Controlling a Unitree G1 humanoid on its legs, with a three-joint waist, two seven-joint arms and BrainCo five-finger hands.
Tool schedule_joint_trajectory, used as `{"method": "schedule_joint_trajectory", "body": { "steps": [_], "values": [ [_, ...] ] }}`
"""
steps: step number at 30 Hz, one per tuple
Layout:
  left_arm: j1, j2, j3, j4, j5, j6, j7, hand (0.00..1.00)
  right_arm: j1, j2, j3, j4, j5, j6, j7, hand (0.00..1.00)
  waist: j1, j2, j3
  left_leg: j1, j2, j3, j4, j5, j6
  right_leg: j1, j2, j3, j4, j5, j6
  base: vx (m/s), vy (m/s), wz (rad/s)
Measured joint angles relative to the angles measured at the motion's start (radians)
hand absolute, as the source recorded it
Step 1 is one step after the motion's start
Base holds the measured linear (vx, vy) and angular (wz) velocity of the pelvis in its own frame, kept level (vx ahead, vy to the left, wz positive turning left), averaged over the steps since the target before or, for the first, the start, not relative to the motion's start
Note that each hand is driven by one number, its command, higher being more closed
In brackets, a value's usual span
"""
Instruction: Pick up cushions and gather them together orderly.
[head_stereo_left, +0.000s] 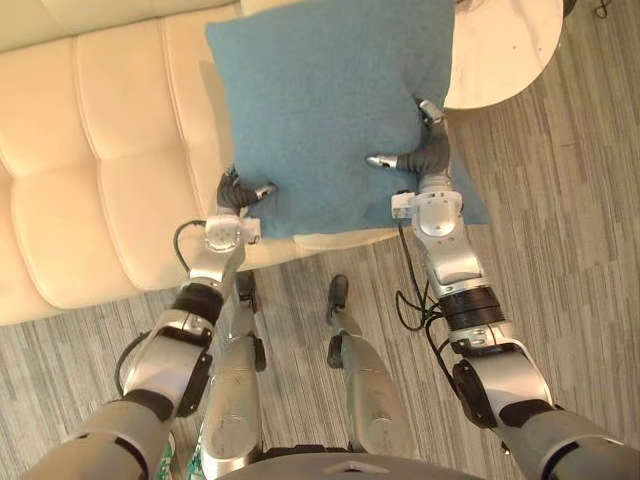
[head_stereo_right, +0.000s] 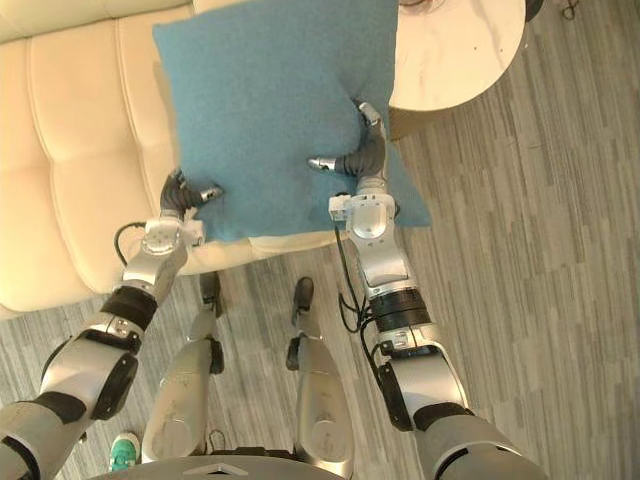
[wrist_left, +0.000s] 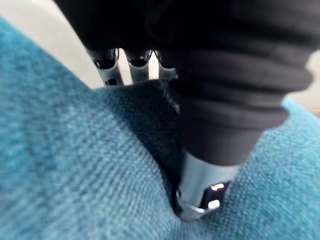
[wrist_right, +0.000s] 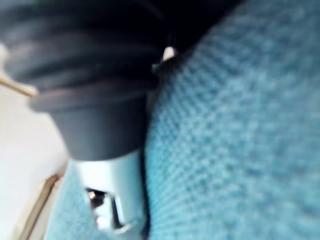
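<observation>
Robot hands (head_stereo_left: 238, 192) (head_stereo_left: 428, 150) pinch sq. woven blue cushion (head_stereo_left: 320, 100).

Bright, soft, even light fills the head views. The cream sofa (head_stereo_left: 90, 160) and the round table top (head_stereo_left: 505, 50) nearly wash out, the blue cushion (head_stereo_left: 320, 100) throws only a faint, soft-edged shadow on the sofa along its left edge, and the sofa's seams bow toward the frame edges. In the wrist views the dark covers go almost black, with small glints on the silver thumbs of the left hand (wrist_left: 205, 192) and right hand (wrist_right: 107, 205).
</observation>
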Motion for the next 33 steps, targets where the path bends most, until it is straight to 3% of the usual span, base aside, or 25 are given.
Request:
{"method": "schedule_joint_trajectory", "body": {
  "steps": [10, 18, 21, 28, 33],
  "values": [
    [0.004, 0.002, -0.010, -0.167, -0.026, -0.002, 0.031, 1.00, 0.124, 0.008, -0.027, -0.146, 0.053, -0.056, -0.017, 1.00, 0.027, 0.003, 0.002, -0.013, 0.026, 0.002, 0.000, 0.008, -0.016, -0.019, 0.022, -0.004, 0.019, -0.007, -0.009, 0.02, -0.026, -0.02],
    [0.142, -0.043, -0.018, -0.333, 0.052, -0.001, 0.046, 1.00, 0.327, 0.083, -0.075, -0.278, 0.051, -0.056, -0.017, 1.00, 0.034, 0.010, -0.002, 0.066, 0.019, -0.008, 0.000, -0.005, -0.033, 0.032, 0.008, -0.022, 0.100, -0.085, -0.010, 0.07, -0.024, 0.10],
    [0.276, -0.070, -0.018, -0.470, 0.081, 0.000, 0.045, 1.00, 0.427, 0.113, -0.077, -0.327, 0.047, -0.055, -0.016, 1.00, 0.033, 0.017, -0.008, 0.118, 0.012, -0.015, -0.001, -0.008, -0.036, 0.075, -0.004, -0.043, 0.146, -0.132, -0.014, 0.07, -0.043, 0.20],
    [0.577, -0.139, -0.018, -0.632, 0.138, 0.007, 0.027, 1.00, 0.596, 0.179, -0.062, -0.357, -0.006, -0.034, 0.045, 1.00, 0.024, 0.101, -0.113, 0.212, 0.000, -0.039, -0.003, -0.009, -0.037, 0.187, -0.010, -0.068, 0.145, -0.167, -0.009, 0.08, -0.035, 0.15],
    [0.757, -0.146, -0.017, -0.758, 0.155, 0.008, 0.002, 1.00, 0.687, 0.184, -0.019, -0.375, -0.013, -0.034, 0.072, 1.00, 0.019, 0.130, -0.203, 0.273, 0.004, -0.045, -0.003, -0.042, -0.035, 0.269, -0.004, -0.083, 0.100, -0.168, -0.006, 0.01, -0.003, 0.02]
  ]
}}
